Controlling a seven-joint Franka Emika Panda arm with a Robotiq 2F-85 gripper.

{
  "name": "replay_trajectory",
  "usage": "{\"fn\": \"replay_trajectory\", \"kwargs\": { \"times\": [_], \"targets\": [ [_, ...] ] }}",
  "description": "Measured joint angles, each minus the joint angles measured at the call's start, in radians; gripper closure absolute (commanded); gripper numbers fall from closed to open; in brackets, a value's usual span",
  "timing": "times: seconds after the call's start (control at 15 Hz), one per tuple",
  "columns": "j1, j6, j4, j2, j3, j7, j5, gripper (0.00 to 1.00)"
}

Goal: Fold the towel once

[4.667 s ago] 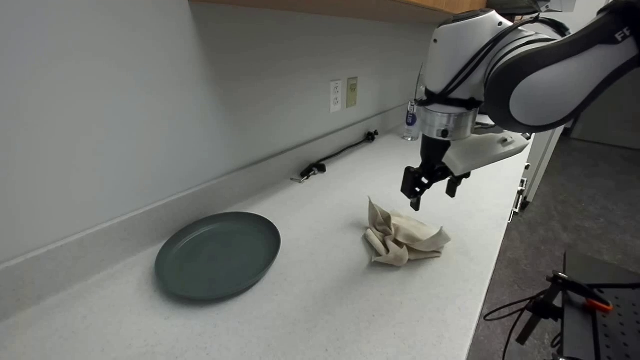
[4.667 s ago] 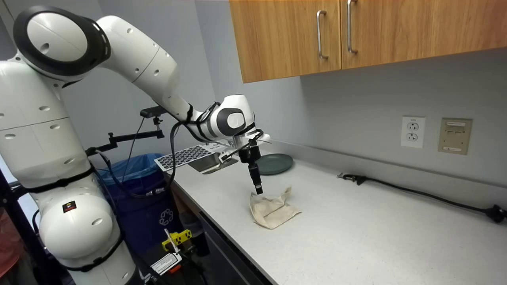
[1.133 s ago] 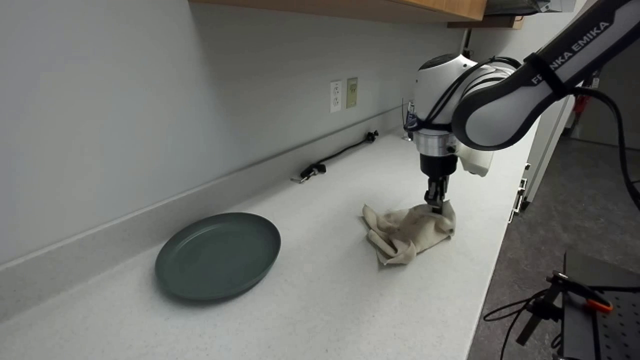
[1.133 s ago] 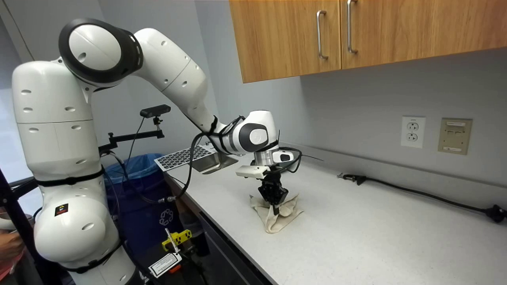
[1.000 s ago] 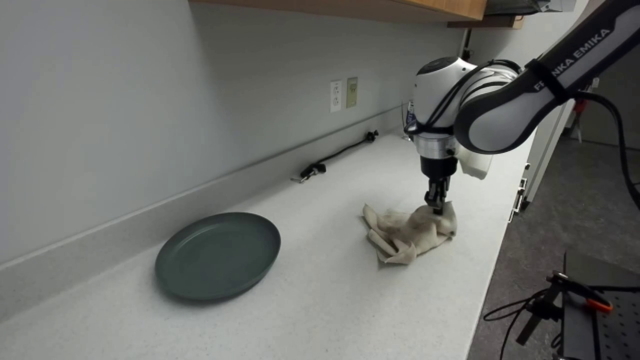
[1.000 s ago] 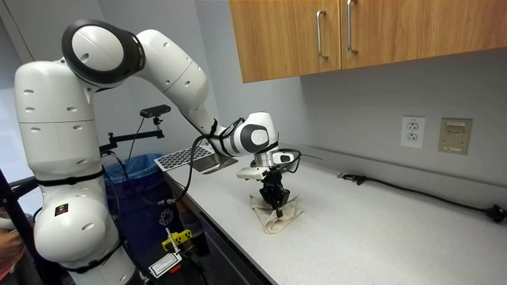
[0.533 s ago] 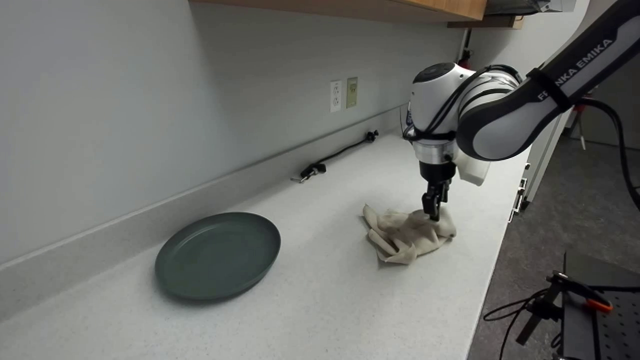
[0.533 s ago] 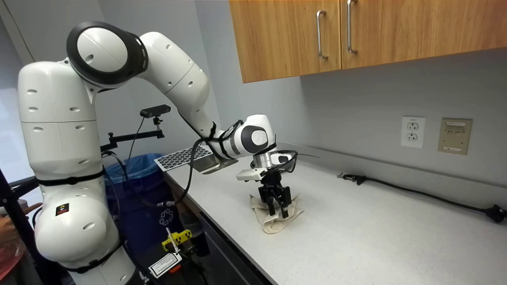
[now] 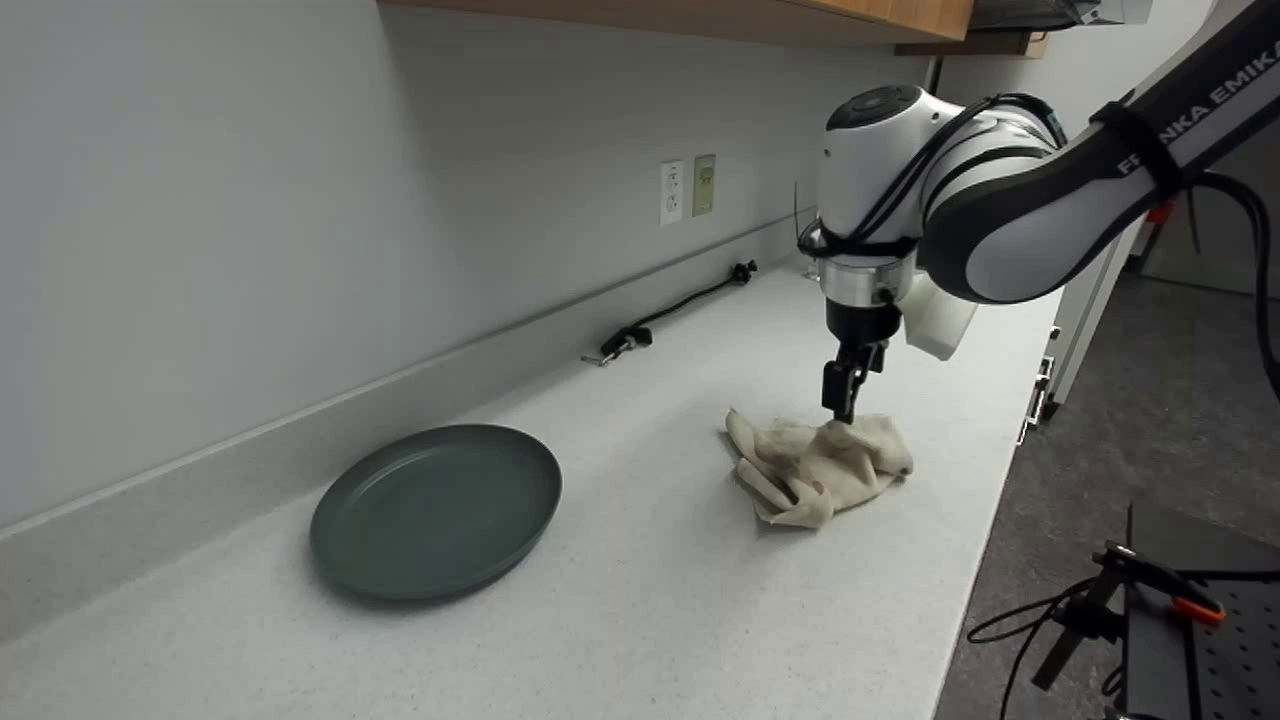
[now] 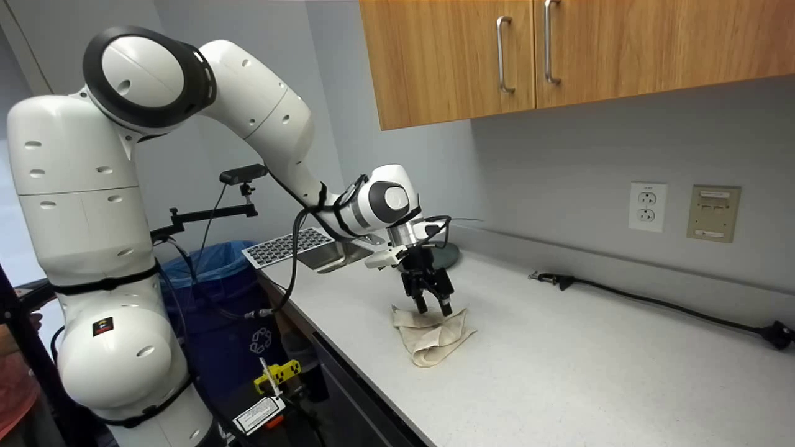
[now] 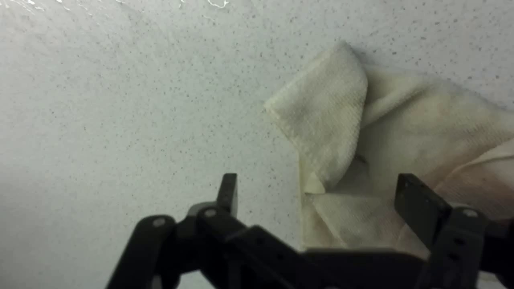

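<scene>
"Any name on the arm [image 9: 1060,215]?"
"'FR' and 'NKA EMIKA', split by a strap [image 9: 1142,150]."
"And the bin [image 10: 230,347]?"
"1 recycling sign [image 10: 261,341], in pale outline."
"The tag [image 10: 259,415] near the arm?"
"Too small to read, and so is the arm's sticker [image 10: 102,326]."

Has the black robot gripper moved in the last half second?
Yes: the gripper has risen, judged against the white rectangular wall outlet in an exterior view.

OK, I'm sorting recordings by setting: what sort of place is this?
Probably a kitchen or kitchenette: wooden wall cabinets, a pale counter below them, and what looks like a metal sink.
</scene>
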Motion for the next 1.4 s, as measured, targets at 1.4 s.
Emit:
{"fn": "replay_trajectory", "kwargs": {
  "times": [1.4],
  "targets": [
    [0.030,0.074,0.023,0.089,0.137,0.105,0.521,0.00]
  ]
}}
